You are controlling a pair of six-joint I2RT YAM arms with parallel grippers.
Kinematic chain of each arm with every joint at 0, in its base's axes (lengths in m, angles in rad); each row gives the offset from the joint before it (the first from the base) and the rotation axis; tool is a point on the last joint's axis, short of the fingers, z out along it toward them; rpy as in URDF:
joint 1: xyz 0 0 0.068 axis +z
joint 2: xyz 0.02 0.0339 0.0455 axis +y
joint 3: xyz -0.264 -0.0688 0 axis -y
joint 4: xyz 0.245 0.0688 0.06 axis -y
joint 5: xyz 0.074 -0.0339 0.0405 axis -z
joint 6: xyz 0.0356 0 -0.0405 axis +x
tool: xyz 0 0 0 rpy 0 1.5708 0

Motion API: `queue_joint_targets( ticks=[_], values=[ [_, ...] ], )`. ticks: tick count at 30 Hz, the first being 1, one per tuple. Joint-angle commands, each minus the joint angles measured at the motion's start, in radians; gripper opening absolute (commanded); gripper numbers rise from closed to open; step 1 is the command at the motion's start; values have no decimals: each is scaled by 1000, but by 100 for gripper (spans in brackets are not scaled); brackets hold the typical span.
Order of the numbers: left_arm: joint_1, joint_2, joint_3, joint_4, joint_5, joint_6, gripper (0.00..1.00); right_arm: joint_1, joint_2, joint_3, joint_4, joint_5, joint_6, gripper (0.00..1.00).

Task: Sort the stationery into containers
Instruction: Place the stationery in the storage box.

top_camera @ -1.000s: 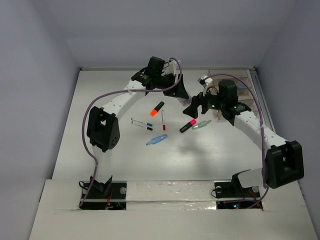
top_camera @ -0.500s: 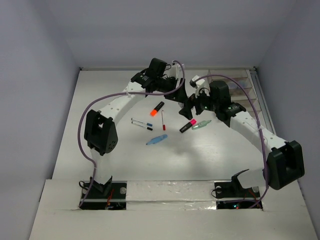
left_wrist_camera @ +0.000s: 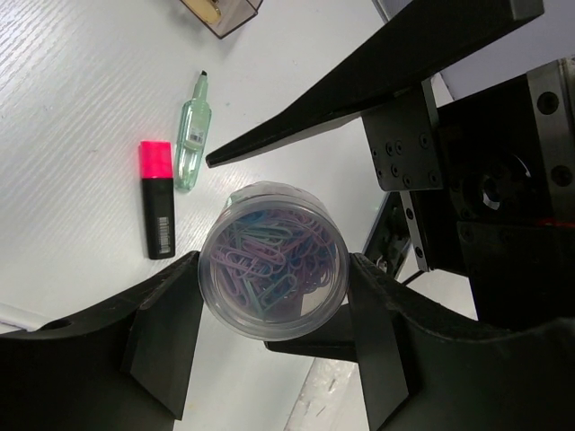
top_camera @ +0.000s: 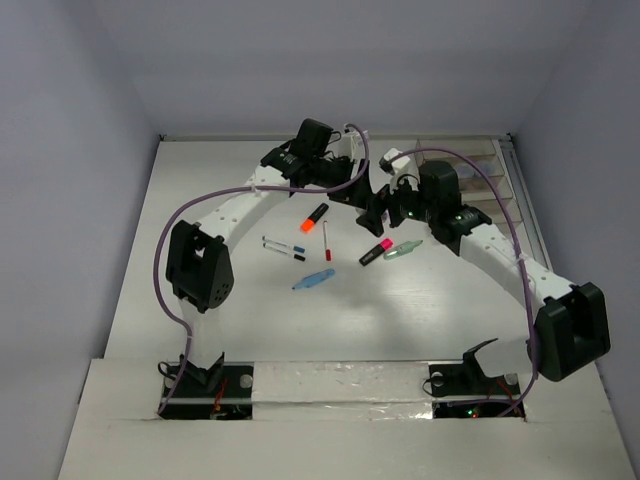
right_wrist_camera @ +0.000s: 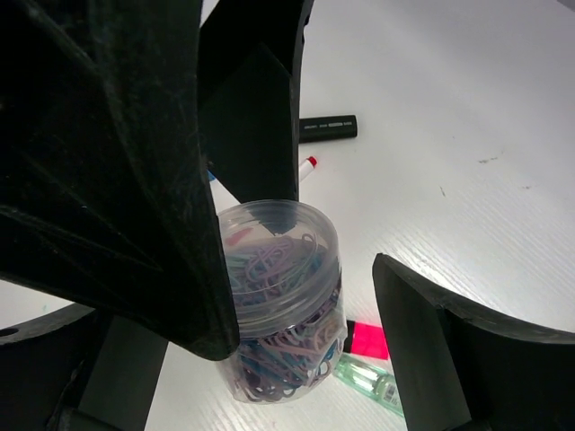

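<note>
My left gripper (left_wrist_camera: 272, 310) is shut on a small round clear pot (left_wrist_camera: 272, 260) full of pastel paper clips, held above the table. My right gripper (right_wrist_camera: 243, 296) is open with its jaws either side of the same pot (right_wrist_camera: 283, 296); a gap shows at its right finger (right_wrist_camera: 440, 350). In the top view the two grippers meet mid-table, left gripper (top_camera: 366, 197) against right gripper (top_camera: 384, 210). Below lie the pink-black highlighter (top_camera: 376, 251) and pale green highlighter (top_camera: 403, 247). The brownish organiser (top_camera: 482, 176) stands back right.
On the table lie an orange-black highlighter (top_camera: 315, 216), a red-capped pen (top_camera: 326, 238), blue- and black-capped pens (top_camera: 285, 247) and a light blue highlighter (top_camera: 314, 280). The organiser's corner (left_wrist_camera: 220, 11) shows in the left wrist view. Walls close the table's back and sides.
My right gripper has edged closer to the left gripper and now straddles the pot it holds. The left gripper has shifted slightly toward the table's front. The table items have not moved.
</note>
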Motion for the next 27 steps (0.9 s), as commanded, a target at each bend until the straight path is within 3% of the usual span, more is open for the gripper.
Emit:
queue_joint_targets(
  ticks=[1,2,9,12,15,16,18,19,21,27],
  values=[
    [-4,-61,-13,12,38,16,20,7,-47,3,110,12,30,92],
    [-4,-59,-14,12,38,15,20,7,-49,-6,138,10,33,91],
    [-4,-62,-19,10,32,19,20,7,-50,-16,176,1,56,59],
    [-4,-64,-22,4,18,25,21,7,-61,-32,194,8,69,57],
    [-4,-71,-23,0,-16,28,40,7,-67,-46,209,19,82,52],
    [-4,-77,-31,4,-27,24,55,7,-69,-57,214,22,85,52],
    [-4,-99,-40,29,-62,13,69,7,-69,-69,229,31,98,51],
    [-4,-110,-52,39,-74,-8,83,7,-67,-75,232,38,99,51],
    [16,-151,-74,91,-103,-37,95,7,-63,-91,245,50,107,51],
    [149,-330,-215,245,-209,-172,99,7,-64,-122,294,160,159,51]
  ],
)
